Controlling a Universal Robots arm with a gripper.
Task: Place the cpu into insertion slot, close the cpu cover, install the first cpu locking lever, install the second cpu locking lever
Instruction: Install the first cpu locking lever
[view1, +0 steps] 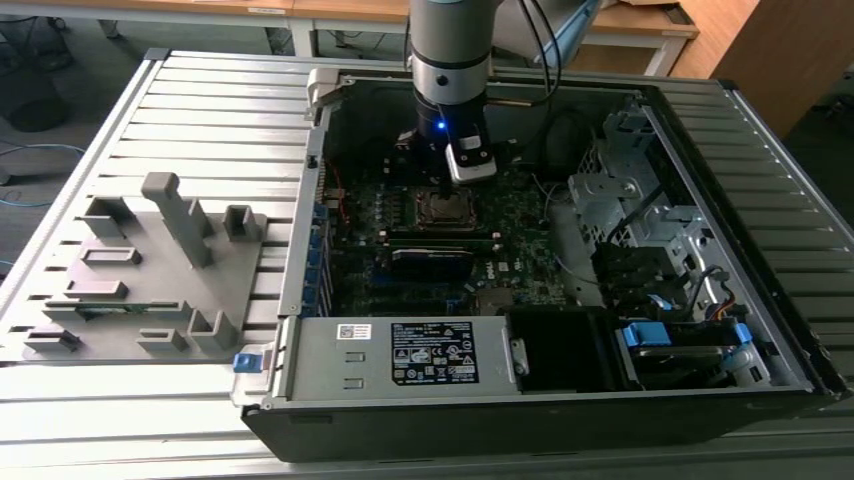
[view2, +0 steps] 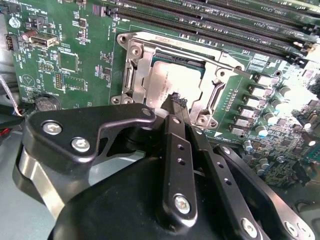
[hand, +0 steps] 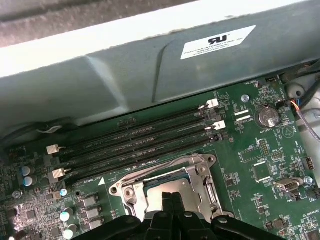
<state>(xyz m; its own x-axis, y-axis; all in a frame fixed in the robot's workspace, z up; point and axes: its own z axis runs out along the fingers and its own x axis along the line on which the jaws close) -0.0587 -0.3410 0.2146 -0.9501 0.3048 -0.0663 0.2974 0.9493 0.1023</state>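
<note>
The cpu lies in the insertion slot on the green motherboard, its dull silver top showing. The silvery cpu cover lies down around it, the chip visible through its cut-out centre. A thin metal lever rod runs along one side of the cover. My gripper hangs right over the socket, black fingers shut together with nothing between them and the tips at the chip's edge. In the first wrist view the gripper covers the near part of the cover. In the exterior view the gripper points down into the case.
Long black memory slots run beside the socket, under the case wall. A coin battery sits on the board. The power supply and drive cage crowd the case. A grey fixture lies at the exterior view's left.
</note>
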